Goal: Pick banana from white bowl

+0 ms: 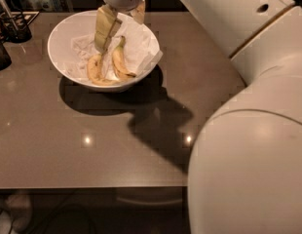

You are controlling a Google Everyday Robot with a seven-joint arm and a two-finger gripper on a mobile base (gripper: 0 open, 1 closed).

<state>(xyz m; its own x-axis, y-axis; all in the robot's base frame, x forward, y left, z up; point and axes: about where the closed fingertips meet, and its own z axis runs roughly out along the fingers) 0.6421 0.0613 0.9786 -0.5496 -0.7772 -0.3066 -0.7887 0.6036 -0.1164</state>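
The white bowl [57, 37] stands at the back left of the brown table, lined with white paper. Two bananas lie in it. The banana [120, 62] is the longer one on the right, with its stem pointing up and a dark tip. A shorter banana [95, 70] curves along the bowl's bottom to its left. My gripper [122, 34] hangs over the bowl from above, open. One finger [105, 28] reaches down just left of the banana's stem. The other finger [139, 11] is higher, at the far rim. Nothing is held.
My arm's large white shell [248, 130] fills the right side and hides that part of the table [92, 145]. Dark objects [9, 26] stand at the table's far left corner. The table's front edge runs along the bottom, with floor below.
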